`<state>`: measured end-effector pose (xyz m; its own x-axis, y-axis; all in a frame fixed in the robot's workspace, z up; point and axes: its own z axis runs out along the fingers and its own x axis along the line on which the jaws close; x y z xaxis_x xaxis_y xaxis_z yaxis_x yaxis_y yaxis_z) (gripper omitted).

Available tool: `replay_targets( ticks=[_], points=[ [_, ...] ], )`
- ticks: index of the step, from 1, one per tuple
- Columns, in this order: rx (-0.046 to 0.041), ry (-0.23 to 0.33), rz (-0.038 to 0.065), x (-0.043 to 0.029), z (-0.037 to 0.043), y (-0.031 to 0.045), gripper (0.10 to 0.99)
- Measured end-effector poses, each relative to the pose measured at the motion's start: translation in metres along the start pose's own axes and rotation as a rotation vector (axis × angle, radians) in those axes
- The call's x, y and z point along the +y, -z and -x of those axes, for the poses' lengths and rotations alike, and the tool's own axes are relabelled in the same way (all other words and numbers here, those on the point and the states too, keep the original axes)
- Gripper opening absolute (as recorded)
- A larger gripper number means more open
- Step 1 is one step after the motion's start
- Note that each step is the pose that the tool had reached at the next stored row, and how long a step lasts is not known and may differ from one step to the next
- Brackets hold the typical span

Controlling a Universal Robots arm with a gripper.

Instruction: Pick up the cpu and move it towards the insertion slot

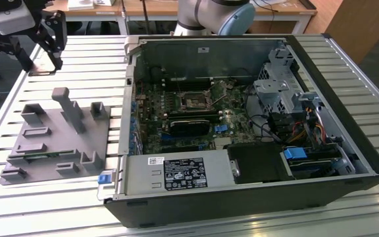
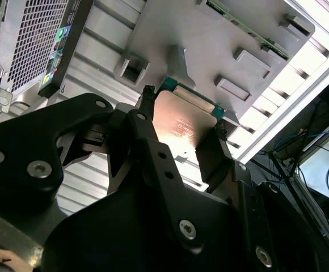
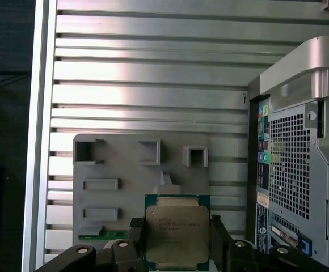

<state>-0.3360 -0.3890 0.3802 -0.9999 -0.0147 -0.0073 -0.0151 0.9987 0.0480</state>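
The cpu (image 3: 177,235) sits flat between the gripper (image 3: 176,238) fingers, metal lid facing the first wrist camera, green rim showing around it. The two black fingers (image 3: 135,235) press on opposite edges of the chip, so the gripper is closed on it with only the chip's width between the pads. In the second wrist view the cpu (image 2: 181,127) shows as a tilted, glossy plate between the same fingers, clear of the grey tray (image 2: 210,51) beyond it.

In the exterior view the gripper (image 1: 45,66) hangs above the slatted table (image 1: 91,54), off to the exterior view's left of the open case (image 1: 255,163) and beyond the tray (image 1: 51,143); the chip itself shows as a flat plate between the fingertips there. The socket (image 1: 195,101) lies well apart from the gripper, inside the case on the motherboard.

To carry well, I judge the grip should stay even on both edges and the chip level, with enough height to clear the case wall before coming over the socket. Any tilt risks it slipping from an edge-only hold.

The chip is nearly square, so it has no clear long axis. Its flat face lies across the fingers, and its printed lines run from one finger towards the other.
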Motion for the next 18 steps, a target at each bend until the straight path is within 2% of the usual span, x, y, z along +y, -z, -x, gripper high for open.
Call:
replay_targets(
  ticks=[5, 18],
  points=[
    [0.0, 0.0, 0.0, 0.0003, 0.0052, 0.0, 0.541],
    [0.0, 0.0, 0.0, 0.0006, 0.0245, -0.0002, 0.541]
  ],
)
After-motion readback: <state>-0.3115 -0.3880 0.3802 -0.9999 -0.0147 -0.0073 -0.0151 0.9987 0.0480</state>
